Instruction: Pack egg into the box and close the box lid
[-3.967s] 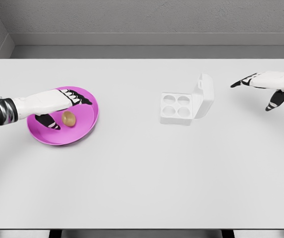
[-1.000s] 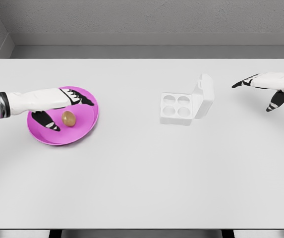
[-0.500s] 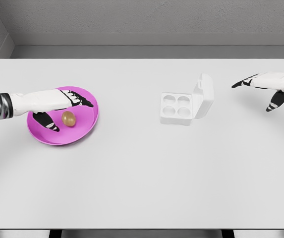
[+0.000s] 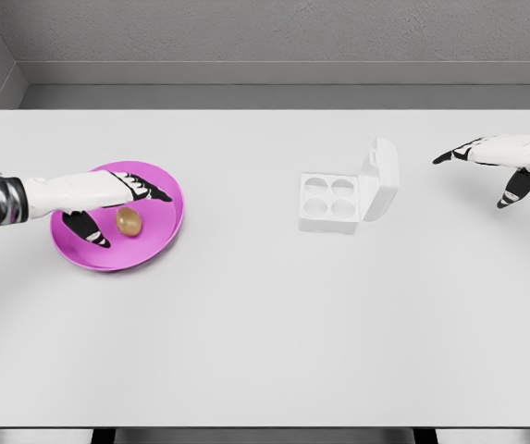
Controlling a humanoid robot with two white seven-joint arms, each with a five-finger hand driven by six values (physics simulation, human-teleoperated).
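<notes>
The egg (image 4: 129, 220) lies on the pink plate (image 4: 158, 231) at the surface's (image 4: 265, 324) left. The left robot hand (image 4: 107, 199) hovers over it, fingers spread, holding nothing. The box (image 4: 346, 192) sits mid-surface, lid raised. The right robot hand (image 4: 498, 165) hangs open far right.

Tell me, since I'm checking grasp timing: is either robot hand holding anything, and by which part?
Nothing is held. The left robot hand is open over the pink plate beside the egg; the right robot hand is open.

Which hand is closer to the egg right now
Left. The left hand hovers over the pink plate right beside the egg; the right hand is far off, past the box.
</notes>
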